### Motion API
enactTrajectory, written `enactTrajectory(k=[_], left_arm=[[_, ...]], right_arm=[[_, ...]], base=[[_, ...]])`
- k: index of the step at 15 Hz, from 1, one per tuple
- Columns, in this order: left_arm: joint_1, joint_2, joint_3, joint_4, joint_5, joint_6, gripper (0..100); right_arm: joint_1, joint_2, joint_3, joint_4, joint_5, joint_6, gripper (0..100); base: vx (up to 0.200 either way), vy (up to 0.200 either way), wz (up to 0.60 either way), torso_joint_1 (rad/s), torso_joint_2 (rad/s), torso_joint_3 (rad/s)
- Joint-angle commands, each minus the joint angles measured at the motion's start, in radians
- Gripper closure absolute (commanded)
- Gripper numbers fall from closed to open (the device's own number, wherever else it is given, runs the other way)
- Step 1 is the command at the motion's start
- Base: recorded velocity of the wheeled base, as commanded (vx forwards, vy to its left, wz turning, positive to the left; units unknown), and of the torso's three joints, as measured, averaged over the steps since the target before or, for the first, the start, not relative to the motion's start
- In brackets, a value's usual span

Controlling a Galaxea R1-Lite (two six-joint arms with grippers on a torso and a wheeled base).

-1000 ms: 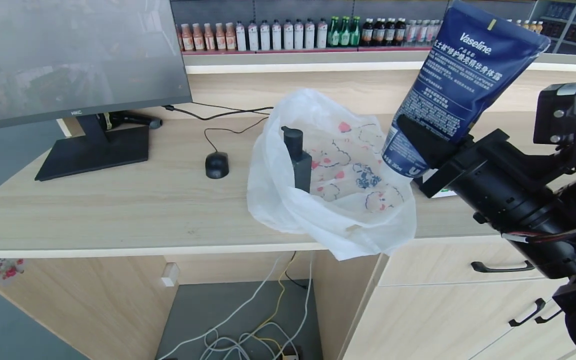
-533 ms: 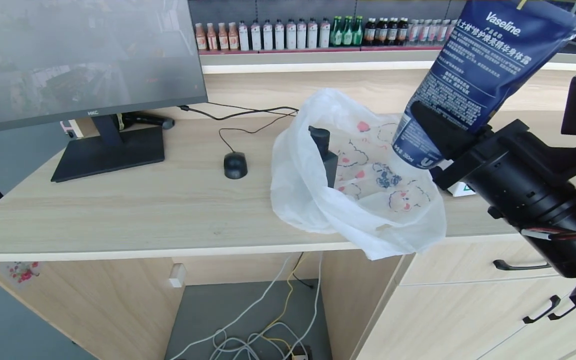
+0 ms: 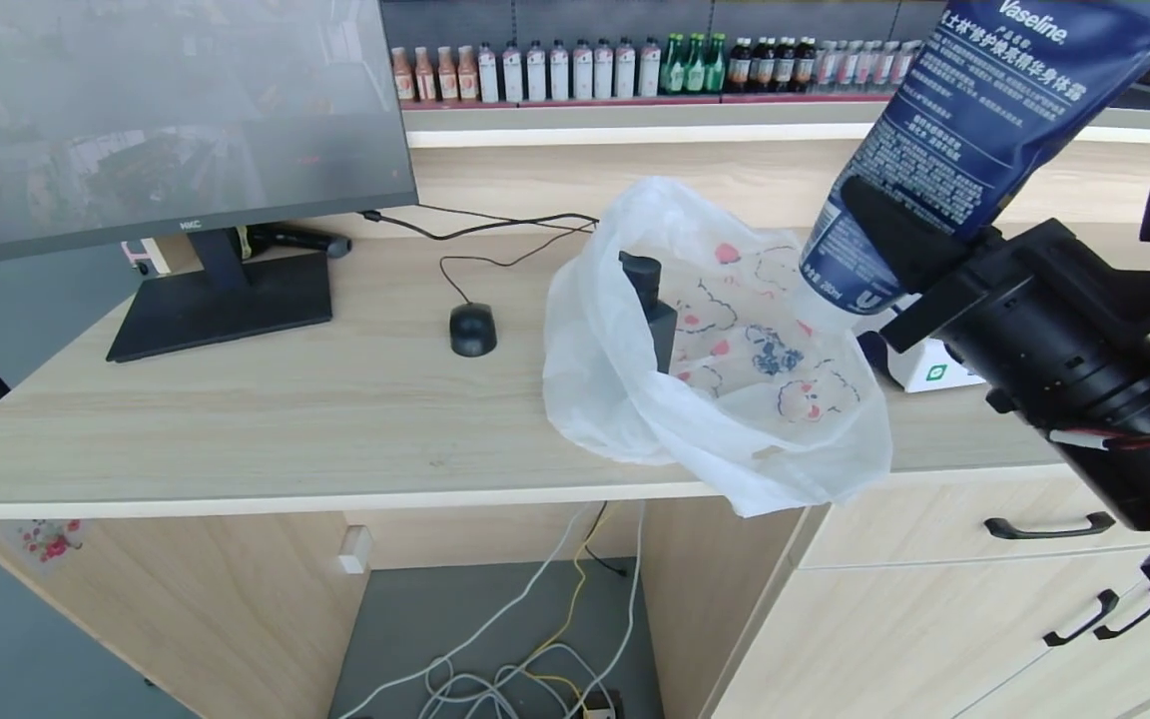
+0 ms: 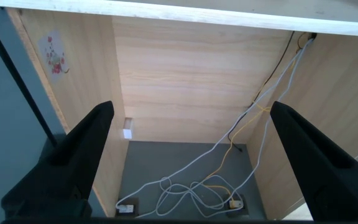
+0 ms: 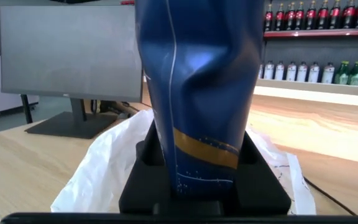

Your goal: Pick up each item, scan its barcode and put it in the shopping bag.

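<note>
Light wooden shop counter [image 3: 236, 399], with a drinks shelf [image 3: 635, 65] along the far wall. The shopping bag [image 3: 785, 439] slumps at the counter's near edge, mouth open, a dark pump bottle [image 3: 650, 300] upright inside.

The right gripper [image 3: 884, 235] is clamped on the blue tube [image 3: 964, 130] near its cap end, holding it tilted above the bag's right side. The left gripper [image 4: 191, 162] is held in front of the counter at about table-top height, fingers wide apart, empty.

Risk: the grip sits low on a long soft tube (body visibly dented), so it may pivot or slip. Lowered carelessly, it could topple the bottle or drag the slack rim.

Labelling: dense white print and a gold band on the tube, not transcribed.
</note>
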Motion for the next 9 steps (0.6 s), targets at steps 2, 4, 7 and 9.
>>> enactTrajectory(k=[2, 4, 7, 9], left_arm=[[-0.001, 0.0, 0.0, 0.0, 0.0, 0.0, 0], [-0.001, 0.0, 0.0, 0.0, 0.0, 0.0, 0], [-0.001, 0.0, 0.0, 0.0, 0.0, 0.0, 0], [-0.001, 0.0, 0.0, 0.0, 0.0, 0.0, 0]], right_arm=[[-0.033, 0.093, -0.055, 0.003, 0.001, 0.002, 100], [-0.033, 0.15, -0.063, 0.006, 0.001, 0.011, 100], [-0.034, 0.214, -0.088, 0.004, 0.001, 0.011, 100], [-0.042, 0.271, -0.105, 0.003, 0.001, 0.009, 100]], base=[[0.0, 0.0, 0.0, 0.0, 0.0, 0.0], [0.0, 0.0, 0.0, 0.0, 0.0, 0.0], [0.0, 0.0, 0.0, 0.0, 0.0, 0.0], [0.0, 0.0, 0.0, 0.0, 0.0, 0.0]])
